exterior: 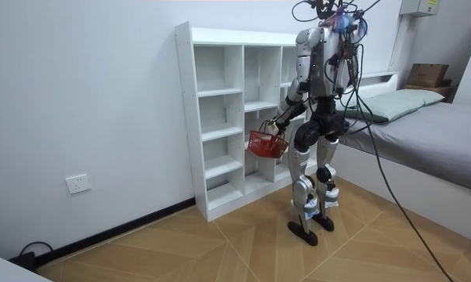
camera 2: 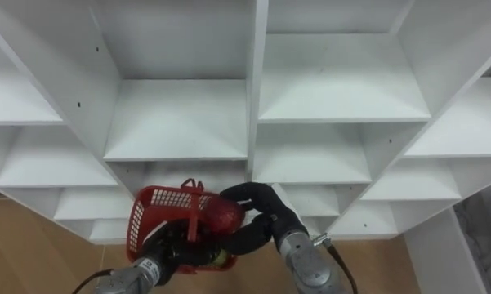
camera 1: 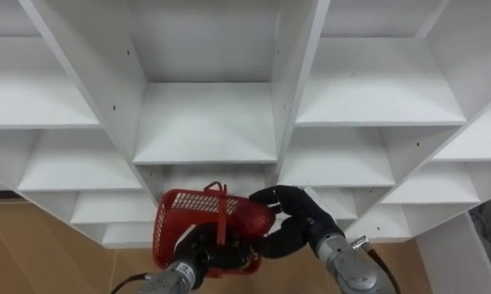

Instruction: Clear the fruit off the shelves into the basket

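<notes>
A red mesh basket [camera 1: 186,219] with a thin upright handle hangs in front of the lower shelves of the white closet [camera 1: 204,122]. My left hand [camera 1: 198,250] comes in from below with its dark fingers curled round the basket's handle. My right hand [camera 1: 298,214] reaches in from the lower right, its fingers and thumb curled round a red round fruit [camera 1: 252,219] at the basket's right rim. A small yellow-green thing [camera 2: 219,258] shows low inside the basket. In the room view I stand upright facing the closet, the basket [exterior: 266,145] held at hip height.
The closet's compartments [camera 2: 335,90] in front of me are bare white boards. Wooden floor [camera 1: 33,253] runs below. In the room view a bed [exterior: 431,133] stands behind me and a wall socket [exterior: 77,184] is at the room view's left.
</notes>
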Motion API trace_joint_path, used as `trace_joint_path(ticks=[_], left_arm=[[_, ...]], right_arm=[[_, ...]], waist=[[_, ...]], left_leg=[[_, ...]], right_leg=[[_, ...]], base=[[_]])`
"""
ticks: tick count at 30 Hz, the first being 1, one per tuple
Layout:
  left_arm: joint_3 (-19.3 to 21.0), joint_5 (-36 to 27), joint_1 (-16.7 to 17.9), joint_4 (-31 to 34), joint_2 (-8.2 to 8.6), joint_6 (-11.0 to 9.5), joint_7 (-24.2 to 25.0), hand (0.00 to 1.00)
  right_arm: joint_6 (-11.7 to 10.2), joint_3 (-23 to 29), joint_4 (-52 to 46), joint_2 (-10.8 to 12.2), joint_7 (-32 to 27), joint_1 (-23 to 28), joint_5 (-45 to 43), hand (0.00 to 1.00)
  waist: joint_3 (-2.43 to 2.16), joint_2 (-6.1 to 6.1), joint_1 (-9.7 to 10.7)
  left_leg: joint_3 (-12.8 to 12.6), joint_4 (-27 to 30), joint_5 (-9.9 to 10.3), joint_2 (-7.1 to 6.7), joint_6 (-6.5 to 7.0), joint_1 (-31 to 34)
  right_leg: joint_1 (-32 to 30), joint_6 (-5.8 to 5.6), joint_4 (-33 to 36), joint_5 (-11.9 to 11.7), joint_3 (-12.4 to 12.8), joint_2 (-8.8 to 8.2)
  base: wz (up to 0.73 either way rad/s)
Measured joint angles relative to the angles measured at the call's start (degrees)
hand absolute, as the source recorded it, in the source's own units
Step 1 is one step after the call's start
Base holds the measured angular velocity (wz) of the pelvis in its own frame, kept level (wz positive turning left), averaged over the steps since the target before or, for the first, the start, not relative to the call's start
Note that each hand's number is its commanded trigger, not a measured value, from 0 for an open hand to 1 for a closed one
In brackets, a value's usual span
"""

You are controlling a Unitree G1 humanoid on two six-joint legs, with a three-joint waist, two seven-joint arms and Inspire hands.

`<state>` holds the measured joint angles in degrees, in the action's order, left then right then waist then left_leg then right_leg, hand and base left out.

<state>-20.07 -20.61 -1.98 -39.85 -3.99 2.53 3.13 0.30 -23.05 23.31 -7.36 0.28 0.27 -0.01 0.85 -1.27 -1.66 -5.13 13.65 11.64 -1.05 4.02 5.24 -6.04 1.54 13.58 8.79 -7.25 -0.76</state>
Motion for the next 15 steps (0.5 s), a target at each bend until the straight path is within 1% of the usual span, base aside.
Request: trace_joint_path(ticks=[6,12,15], left_arm=[[-1.6,0.0,0.0,-0.5,-0.17,0.1,0.0,1.00],[-1.8,0.0,0.0,-0.3,-0.20,0.1,0.2,1.00],[-1.7,0.0,-0.1,-0.2,-0.26,0.1,0.2,1.00]], right_arm=[[0.0,-0.4,3.4,0.1,-0.8,-0.4,1.0,1.00],[0.0,-0.6,4.0,0.1,-0.8,-0.5,1.8,1.00],[0.0,-1.1,4.5,0.0,-0.7,-1.3,1.9,1.00]], waist=[[0.01,0.10,-0.2],[0.02,0.14,-0.3],[0.04,0.17,-0.2]], left_leg=[[0.6,0.1,0.0,0.00,-0.07,0.3],[0.6,0.0,0.0,0.01,-0.07,0.3],[0.6,0.0,0.0,0.01,-0.07,0.3]], right_leg=[[0.0,0.04,0.0,0.0,-0.7,-0.03],[0.0,0.04,-0.1,0.0,-0.7,-0.03],[0.0,0.04,-0.1,0.0,-0.7,-0.03]], base=[[0.05],[0.00],[0.00]])
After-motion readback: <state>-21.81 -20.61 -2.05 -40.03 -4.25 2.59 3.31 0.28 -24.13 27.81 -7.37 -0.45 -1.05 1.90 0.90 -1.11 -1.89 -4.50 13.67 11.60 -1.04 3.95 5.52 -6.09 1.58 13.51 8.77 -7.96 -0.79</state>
